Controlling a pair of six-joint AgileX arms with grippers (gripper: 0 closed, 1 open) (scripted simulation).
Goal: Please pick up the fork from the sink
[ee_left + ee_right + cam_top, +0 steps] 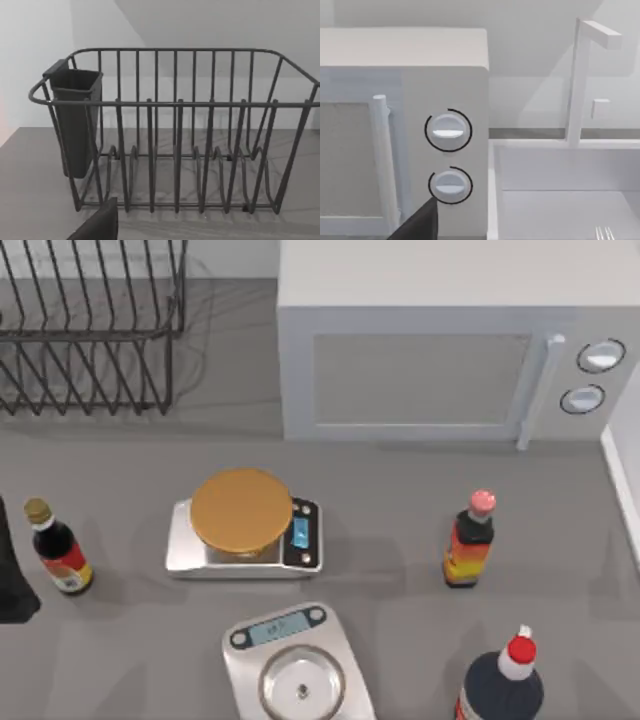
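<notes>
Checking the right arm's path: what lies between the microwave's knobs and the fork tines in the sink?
In the right wrist view, only the sink's white rim and bare basin floor separate the microwave knobs from the fork tines.

Three bottles (58, 558) (471, 540) (500, 680), two scales (245, 535) (297, 660), one microwave (440, 350).

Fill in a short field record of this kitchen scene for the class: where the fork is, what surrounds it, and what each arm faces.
fork: tines just visible, low in the sink
sink: white basin right of the microwave, tap behind
left arm: wrist camera faces the wire dish rack
right arm: wrist camera faces the microwave dials and sink
table items: two scales, three bottles
fork status: not yet grasped
</notes>
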